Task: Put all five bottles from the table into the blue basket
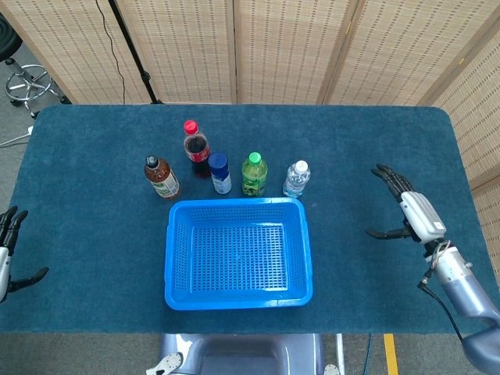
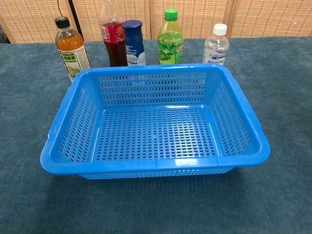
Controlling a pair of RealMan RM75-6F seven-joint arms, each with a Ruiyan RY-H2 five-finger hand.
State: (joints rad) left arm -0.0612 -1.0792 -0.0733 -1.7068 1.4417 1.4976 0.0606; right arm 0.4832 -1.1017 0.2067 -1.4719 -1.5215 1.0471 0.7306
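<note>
Plainly nothing loaded yet: blue perforated plastic basket [image 1: 238, 251] sitting empty at the near middle of the dark teal carpeted worktop [image 1: 94, 226], open side up, ready to take drops from either side. Just beyond its far rim, at about twelve o'clock, all five bottles standing upright in a loose row, close enough for a short carry: amber tea bottle with black cap [image 1: 162, 178] at the eleven o'clock end, red-capped dark cola bottle [image 1: 195, 148] set a little further back, dark blue capped bottle [image 1: 219, 173], green bottle with green cap [image 1: 253, 174], clear water bottle with white cap [image 1: 296, 179] at the one o'clock end. Right hand [image 1: 406, 207] out at three o'clock of the basket, fingers spread, holding nothing, probably best placed for the water bottle first. Left hand [image 1: 9, 258] at nine o'clock by the worktop edge, likewise spread and empty, well apart from everything.
</note>
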